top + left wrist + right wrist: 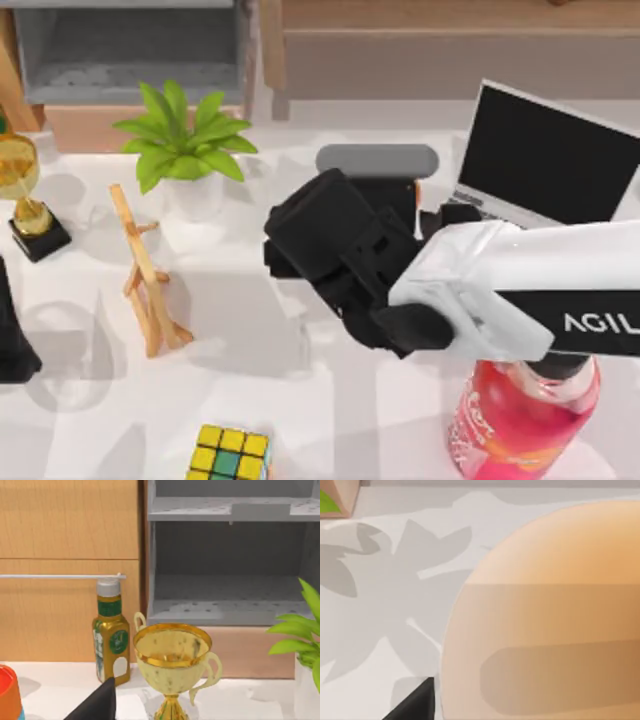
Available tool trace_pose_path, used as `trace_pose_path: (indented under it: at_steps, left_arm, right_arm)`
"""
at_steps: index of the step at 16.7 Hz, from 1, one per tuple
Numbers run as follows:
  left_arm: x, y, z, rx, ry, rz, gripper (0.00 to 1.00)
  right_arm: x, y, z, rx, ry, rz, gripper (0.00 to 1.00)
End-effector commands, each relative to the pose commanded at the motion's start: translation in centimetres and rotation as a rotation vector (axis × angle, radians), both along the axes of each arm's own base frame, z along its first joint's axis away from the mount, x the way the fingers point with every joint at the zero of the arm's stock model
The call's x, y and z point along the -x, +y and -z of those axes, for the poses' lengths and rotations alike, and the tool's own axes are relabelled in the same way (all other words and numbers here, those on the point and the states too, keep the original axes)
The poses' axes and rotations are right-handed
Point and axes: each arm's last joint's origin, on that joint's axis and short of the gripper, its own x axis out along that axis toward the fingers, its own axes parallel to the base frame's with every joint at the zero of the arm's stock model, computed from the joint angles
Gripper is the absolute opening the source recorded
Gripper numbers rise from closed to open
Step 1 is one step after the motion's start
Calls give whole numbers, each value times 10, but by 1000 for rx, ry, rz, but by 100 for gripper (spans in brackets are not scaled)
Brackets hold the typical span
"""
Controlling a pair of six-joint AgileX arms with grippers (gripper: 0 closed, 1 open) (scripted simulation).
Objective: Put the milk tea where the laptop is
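Observation:
The milk tea [545, 630] looms very close in the right wrist view as a broad peach-orange wall; from above it is hidden beneath my right arm. My right gripper [325, 245] hangs over the middle of the table, just left of the laptop [545, 160]. The laptop is silver-grey, stands open with a black screen and sits at the back right. My left gripper [10, 345] rests parked at the table's left edge.
A pink-red bottle [520, 415] stands under my right arm at the front right. A potted plant [185, 150], a wooden stand [148, 275], a gold trophy [25, 190] and a colour cube [232, 455] occupy the left half. A grey oblong [377, 160] lies behind the gripper.

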Motion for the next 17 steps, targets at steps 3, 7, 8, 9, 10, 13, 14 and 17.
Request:
trace_pose_path:
  at_steps: [3,7,8,9,10,13,14,17]
  left_arm:
    - [0,0,0,0,0,0,100]
    - [0,0,0,0,0,0,100]
    - [0,0,0,0,0,0,100]
    - [0,0,0,0,0,0,100]
    - [0,0,0,0,0,0,100]
    - [0,0,0,0,0,0,100]
    - [0,0,0,0,0,0,100]
    - [0,0,0,0,0,0,100]
  right_arm:
    - [0,0,0,0,0,0,100]
    - [0,0,0,0,0,0,70]
    - [0,0,0,0,0,0,62]
    - [0,0,0,0,0,0,55]
    - [0,0,0,0,0,0,47]
    - [0,0,0,0,0,0,25]
    - [0,0,0,0,0,0,17]
    - [0,0,0,0,0,0,0]
